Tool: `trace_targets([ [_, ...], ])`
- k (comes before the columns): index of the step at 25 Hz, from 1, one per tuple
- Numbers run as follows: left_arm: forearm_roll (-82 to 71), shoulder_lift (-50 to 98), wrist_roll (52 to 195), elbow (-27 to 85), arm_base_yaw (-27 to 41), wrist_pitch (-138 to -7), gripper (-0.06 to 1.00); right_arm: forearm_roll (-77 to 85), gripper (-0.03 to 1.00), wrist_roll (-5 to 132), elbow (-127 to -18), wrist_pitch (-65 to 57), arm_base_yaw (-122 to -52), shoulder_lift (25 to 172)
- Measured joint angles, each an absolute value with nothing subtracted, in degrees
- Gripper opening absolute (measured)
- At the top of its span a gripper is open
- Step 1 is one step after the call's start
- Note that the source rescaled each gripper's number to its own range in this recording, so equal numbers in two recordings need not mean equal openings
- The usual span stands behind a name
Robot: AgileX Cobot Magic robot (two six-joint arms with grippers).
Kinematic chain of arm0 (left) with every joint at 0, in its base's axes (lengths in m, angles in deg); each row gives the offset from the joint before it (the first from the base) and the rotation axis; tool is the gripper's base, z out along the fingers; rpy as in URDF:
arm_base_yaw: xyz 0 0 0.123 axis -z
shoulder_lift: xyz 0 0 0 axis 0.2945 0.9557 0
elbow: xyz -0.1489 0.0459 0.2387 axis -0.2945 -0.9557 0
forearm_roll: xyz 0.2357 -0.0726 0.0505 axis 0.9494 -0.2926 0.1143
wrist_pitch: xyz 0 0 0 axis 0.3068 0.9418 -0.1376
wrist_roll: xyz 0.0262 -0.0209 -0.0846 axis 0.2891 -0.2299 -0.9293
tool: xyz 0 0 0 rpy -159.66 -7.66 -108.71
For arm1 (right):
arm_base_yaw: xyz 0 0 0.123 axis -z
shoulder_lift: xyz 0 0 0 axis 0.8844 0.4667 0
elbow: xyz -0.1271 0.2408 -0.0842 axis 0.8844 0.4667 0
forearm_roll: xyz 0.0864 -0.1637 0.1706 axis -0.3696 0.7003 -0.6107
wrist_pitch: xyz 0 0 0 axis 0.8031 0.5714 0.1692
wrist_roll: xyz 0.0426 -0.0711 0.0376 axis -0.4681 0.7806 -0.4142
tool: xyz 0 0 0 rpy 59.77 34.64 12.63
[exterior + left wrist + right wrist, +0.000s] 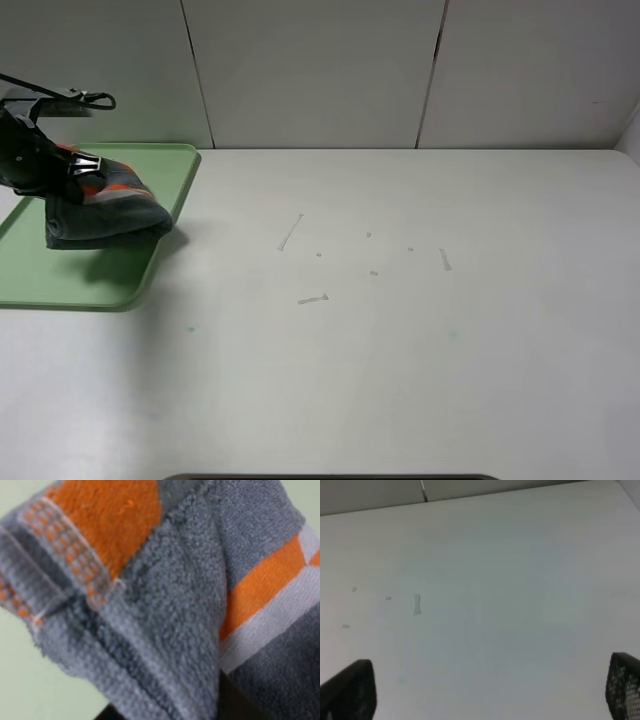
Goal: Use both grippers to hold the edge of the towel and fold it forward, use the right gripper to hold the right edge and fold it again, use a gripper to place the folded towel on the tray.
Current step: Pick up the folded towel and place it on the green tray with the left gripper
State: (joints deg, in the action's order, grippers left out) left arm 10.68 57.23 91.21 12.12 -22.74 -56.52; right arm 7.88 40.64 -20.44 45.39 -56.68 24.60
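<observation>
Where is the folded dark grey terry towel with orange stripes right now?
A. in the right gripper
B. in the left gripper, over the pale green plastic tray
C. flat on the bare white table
B: the left gripper grips the towel over the tray.

No text, label, brand or number can be read in any view — the towel (105, 205) carries only orange and white stripes, and the desk (400, 330) only faint scuffs and bits of tape — nothing lettered.
</observation>
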Motion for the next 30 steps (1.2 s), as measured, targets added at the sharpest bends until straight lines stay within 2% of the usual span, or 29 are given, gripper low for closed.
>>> trace_targets([
  [21, 13.31, 58.2, 91.23, 12.12, -26.18, -57.15, 0.14, 7.88, 1.0, 40.64, -20.44, 45.39, -56.68, 24.6],
  [23, 13.43, 58.2, 91.23, 12.12, -26.25, -57.22, 0.22, 7.88, 1.0, 40.64, -20.44, 45.39, -56.68, 24.6],
  [24, 13.42, 58.2, 91.23, 12.12, -26.36, -57.28, 0.33, 7.88, 1.0, 40.64, -20.44, 45.39, -56.68, 24.6],
  [26, 13.42, 58.22, 91.1, 12.12, -26.63, -57.66, 0.66, 7.88, 1.0, 40.64, -20.44, 45.39, -56.68, 24.6],
  [27, 13.42, 58.27, 91.06, 12.12, -26.76, -57.88, 0.78, 7.88, 1.0, 40.64, -20.44, 45.39, -56.68, 24.6],
  [28, 13.42, 58.28, 91.06, 12.12, -26.92, -58.04, 0.86, 7.88, 1.0, 40.64, -20.44, 45.39, -56.68, 24.6],
  [30, 13.42, 58.33, 91.06, 12.12, -27.03, -58.1, 0.95, 7.88, 1.0, 40.64, -20.44, 45.39, -56.68, 24.6],
])
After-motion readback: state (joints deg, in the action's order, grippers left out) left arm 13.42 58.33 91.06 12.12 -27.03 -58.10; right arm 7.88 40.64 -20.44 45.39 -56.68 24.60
